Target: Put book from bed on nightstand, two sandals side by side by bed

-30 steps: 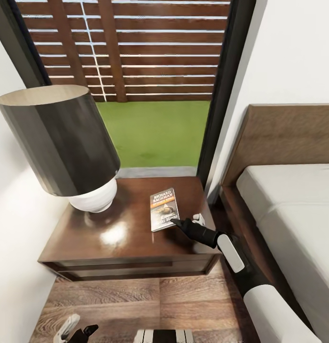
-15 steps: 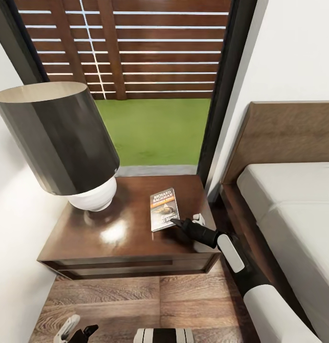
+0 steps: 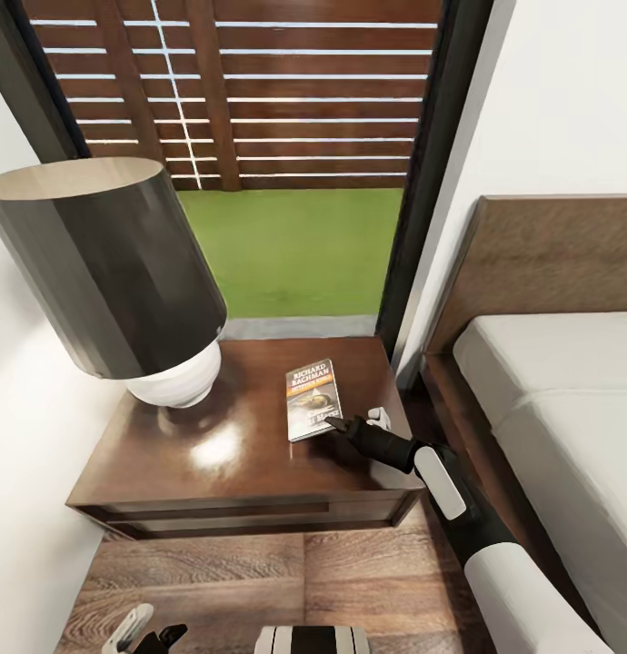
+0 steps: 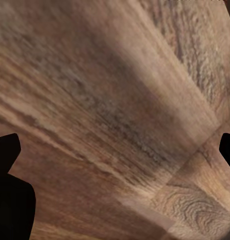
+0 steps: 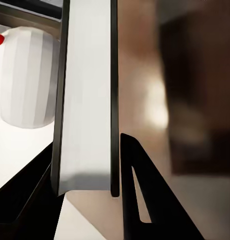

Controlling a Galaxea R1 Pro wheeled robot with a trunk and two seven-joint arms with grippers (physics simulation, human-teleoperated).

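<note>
The book (image 3: 313, 400) is held in my right gripper above the nightstand (image 3: 232, 454), right of the black-shaded lamp (image 3: 114, 272). My right gripper (image 3: 336, 424) reaches over the stand's front right corner and meets the book's near corner. In the right wrist view the book's white page edge (image 5: 87, 100) stands between both dark fingers (image 5: 145, 200), which press against its covers. My left gripper (image 3: 141, 633) hangs low over the plank floor, fingers wide apart. The bed (image 3: 568, 400) stands to the right. The sandals are out of view.
A tall dark-framed window (image 3: 286, 163) behind the nightstand looks onto grass and a slatted fence. A white wall runs along the left. A narrow strip of floor separates the nightstand from the bed frame. The lamp's white base (image 5: 27, 75) is to the left of the book.
The head view has shifted slightly, so the lamp and nightstand sit a little differently in the picture. The book and the right gripper keep their places.
</note>
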